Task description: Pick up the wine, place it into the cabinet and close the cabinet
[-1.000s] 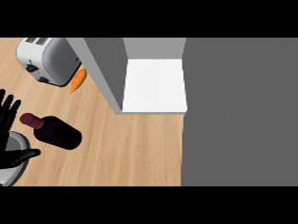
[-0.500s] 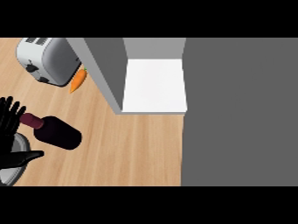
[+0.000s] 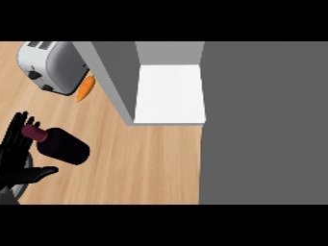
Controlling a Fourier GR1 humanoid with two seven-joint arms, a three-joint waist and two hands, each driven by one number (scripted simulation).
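On the wooden counter [image 3: 145, 163], seen from the head view, the wine [image 3: 60, 143] is found standing upright near the left edge, its neck against the straight, spread fingers of the left hand [image 3: 10, 158], whose thumb is stretched out below the bottle without being curled round it; the right hand is not shown. Nothing of the task is judged to be done: the wine is not yet grasped or lifted, the cabinet [image 3: 168, 93] stands open well apart with its white shelf bare, and placing and closing remain.
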